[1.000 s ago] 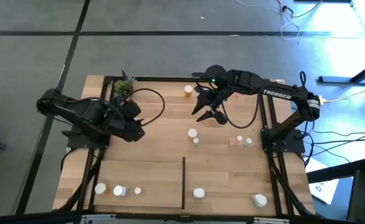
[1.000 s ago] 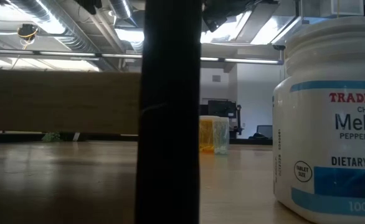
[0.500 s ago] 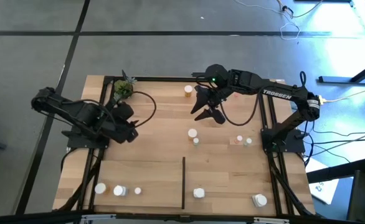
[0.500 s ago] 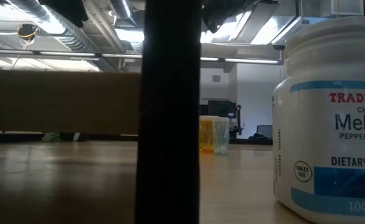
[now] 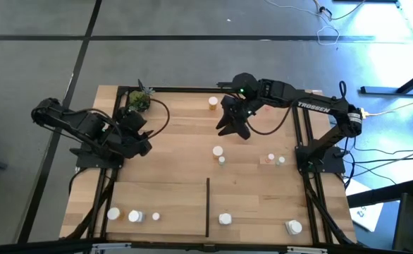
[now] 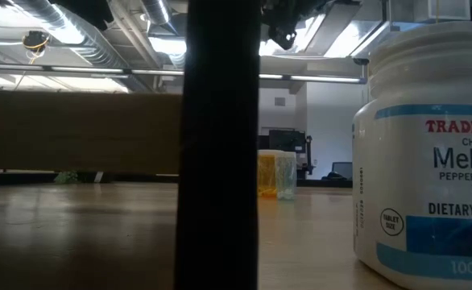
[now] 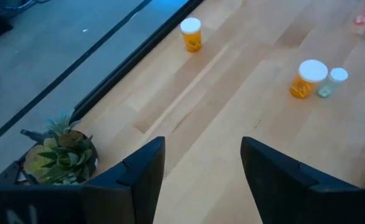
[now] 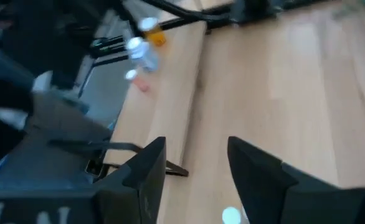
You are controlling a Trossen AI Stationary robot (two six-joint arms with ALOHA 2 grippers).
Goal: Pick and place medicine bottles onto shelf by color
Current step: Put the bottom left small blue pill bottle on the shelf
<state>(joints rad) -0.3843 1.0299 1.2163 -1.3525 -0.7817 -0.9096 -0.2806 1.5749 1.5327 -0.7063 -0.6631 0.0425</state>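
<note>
Small white-capped bottles stand on the light-wood table (image 5: pixel 171 176). An orange one (image 5: pixel 213 104) is at the far edge. An orange one (image 5: pixel 218 151) and a small one (image 5: pixel 222 161) are mid-table, and two small ones (image 5: pixel 275 159) are to the right. An orange one, a white one and a pink one stand near-left of the black divider strip (image 5: pixel 207 204), and two more (image 5: pixel 225 219) (image 5: pixel 293 227) stand to its right. My left gripper (image 5: pixel 143 143) (image 7: pixel 201 174) is open and empty at the left. My right gripper (image 5: pixel 232 128) (image 8: pixel 195 168) is open and empty above the far middle.
A small green potted plant (image 5: pixel 139 101) stands at the far left corner, close to my left gripper, and shows in the left wrist view (image 7: pixel 58 152). Black rails edge the board. In the low view a large white bottle (image 6: pixel 429 161) fills the right side.
My left gripper has drawn back toward the table's left edge, still open and empty. My right gripper has shifted a little over the far middle of the board. No bottle has moved.
</note>
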